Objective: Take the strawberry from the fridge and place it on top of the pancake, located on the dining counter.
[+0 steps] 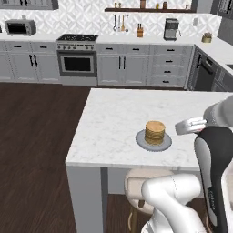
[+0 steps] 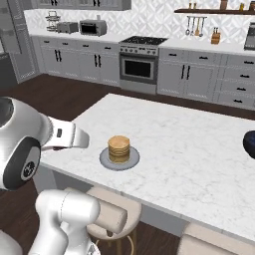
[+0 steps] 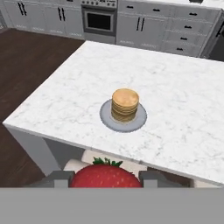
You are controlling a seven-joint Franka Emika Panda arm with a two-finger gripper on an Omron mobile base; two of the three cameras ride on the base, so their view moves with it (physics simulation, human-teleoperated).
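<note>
A bright red strawberry point(image 3: 105, 176) with a small tuft of green leaves sits pinched between the two dark fingertips of the gripper point(image 3: 105, 178), seen close up at the bottom of the hand view; the jaws stand partly apart, closed against the berry's sides. The berry looks light, soft and easily bruised, with a rounded, slightly slick skin, so the present hold across its widest part seems the safest place to grip, and only gentle pressure should be needed. Ahead of and below the berry lies the pancake point(image 3: 125, 105), a short golden-tan stack on a round grey plate point(image 3: 105, 118). The plate rests on the dining counter point(image 3: 183, 113), a white marble island with grey veins, near the counter's closer long edge and well away from its far edge. The berry hangs out past that near edge, over a padded beige stool point(image 1: 136, 182) tucked under the counter, not yet over the marble. The top of the stack is small and flat, so a round berry could roll off if let go from high up or off centre. Bare marble surrounds the plate on all sides, leaving plenty of open room to come in from above. A dark rounded object point(image 2: 249, 143) sits at the counter's right end, well apart from the plate. Grey cabinets and a stove point(image 1: 77, 57) line the far wall across dark wood floor.
</note>
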